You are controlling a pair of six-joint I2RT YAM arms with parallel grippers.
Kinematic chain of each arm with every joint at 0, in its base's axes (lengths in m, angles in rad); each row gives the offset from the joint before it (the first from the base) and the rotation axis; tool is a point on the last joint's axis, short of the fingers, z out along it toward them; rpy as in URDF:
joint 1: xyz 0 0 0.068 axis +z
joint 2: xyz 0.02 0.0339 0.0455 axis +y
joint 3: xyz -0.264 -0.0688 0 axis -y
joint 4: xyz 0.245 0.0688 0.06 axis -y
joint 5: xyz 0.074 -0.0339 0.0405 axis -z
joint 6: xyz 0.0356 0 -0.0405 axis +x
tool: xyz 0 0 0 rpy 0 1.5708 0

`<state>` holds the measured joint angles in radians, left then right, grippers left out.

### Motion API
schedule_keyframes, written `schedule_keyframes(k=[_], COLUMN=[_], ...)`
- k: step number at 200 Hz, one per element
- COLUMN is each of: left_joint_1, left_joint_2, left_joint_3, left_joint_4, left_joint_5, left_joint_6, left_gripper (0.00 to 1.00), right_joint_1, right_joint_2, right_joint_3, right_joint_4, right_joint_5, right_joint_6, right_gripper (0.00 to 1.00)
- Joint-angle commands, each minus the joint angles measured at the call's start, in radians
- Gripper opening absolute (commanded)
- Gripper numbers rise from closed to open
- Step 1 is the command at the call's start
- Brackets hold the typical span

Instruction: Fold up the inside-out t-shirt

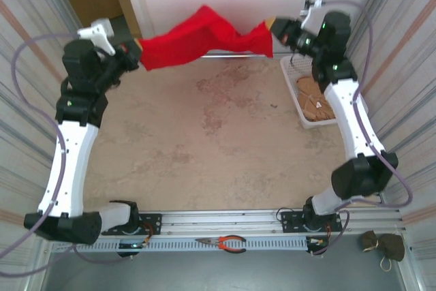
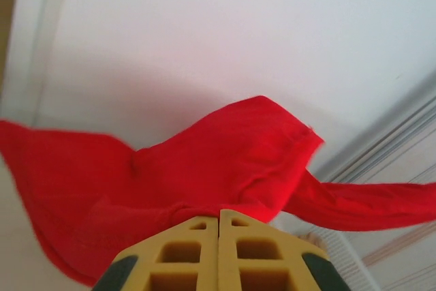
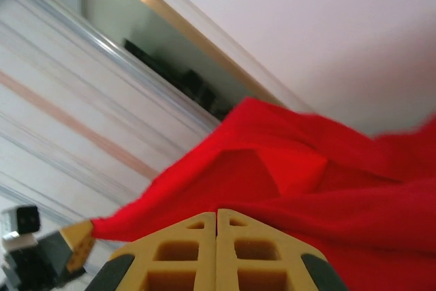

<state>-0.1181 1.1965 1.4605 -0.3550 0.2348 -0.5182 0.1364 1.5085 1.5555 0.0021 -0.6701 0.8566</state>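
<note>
The inside-out t-shirt (image 1: pixel 204 37), bright red, hangs stretched in the air at the far side of the table, between my two grippers. My left gripper (image 1: pixel 138 54) is shut on its left end, and my right gripper (image 1: pixel 272 28) is shut on its right end. In the left wrist view the yellow fingers (image 2: pixel 219 215) meet tip to tip with red cloth (image 2: pixel 204 161) bunched at the tips. The right wrist view has the same: closed yellow fingers (image 3: pixel 217 214) with red fabric (image 3: pixel 293 175) spreading away from them.
A white basket (image 1: pixel 296 100) holding a tan-brown garment (image 1: pixel 315 100) stands at the right edge of the table. Orange-handled pliers (image 1: pixel 225 242) lie on the rail at the near edge. Corrugated walls close in both sides, a white wall the back.
</note>
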Motion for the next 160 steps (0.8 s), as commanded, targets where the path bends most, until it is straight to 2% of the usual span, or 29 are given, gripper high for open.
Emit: schedule_keyframes(k=[1, 31, 58, 97, 133, 158, 160], left_joint_1=[-0.008, -0.063, -0.163, -0.238, -0.287, -0.318, -0.319], left_joint_2=[-0.046, -0.186, -0.246, -0.320, -0.446, -0.527, -0.532], left_joint_3=[-0.267, -0.649, -0.837, -0.946, -1.007, -1.041, -1.044], left_joint_4=[-0.034, -0.020, -0.092, -0.180, -0.274, -0.319, -0.321], left_joint_5=[-0.026, -0.085, -0.185, -0.252, -0.279, -0.247, -0.244], left_joint_6=[0.000, -0.139, -0.235, -0.343, -0.415, -0.441, -0.440], left_gripper=[0.00, 0.00, 0.00, 0.00, 0.00, 0.00, 0.00], right_joint_1=[0.005, 0.021, 0.038, 0.040, 0.032, 0.010, 0.006], right_joint_2=[-0.046, -0.136, -0.142, -0.202, -0.387, -0.512, -0.513], right_joint_3=[-0.347, -0.712, -0.907, -1.003, -1.045, -1.059, -1.061], right_joint_4=[0.058, 0.041, 0.018, -0.063, -0.257, -0.410, -0.424], right_joint_5=[0.048, 0.168, 0.256, 0.325, 0.436, 0.520, 0.524], right_joint_6=[-0.065, -0.103, -0.105, -0.103, -0.124, -0.123, -0.124], right_gripper=[0.00, 0.00, 0.00, 0.00, 0.00, 0.00, 0.04])
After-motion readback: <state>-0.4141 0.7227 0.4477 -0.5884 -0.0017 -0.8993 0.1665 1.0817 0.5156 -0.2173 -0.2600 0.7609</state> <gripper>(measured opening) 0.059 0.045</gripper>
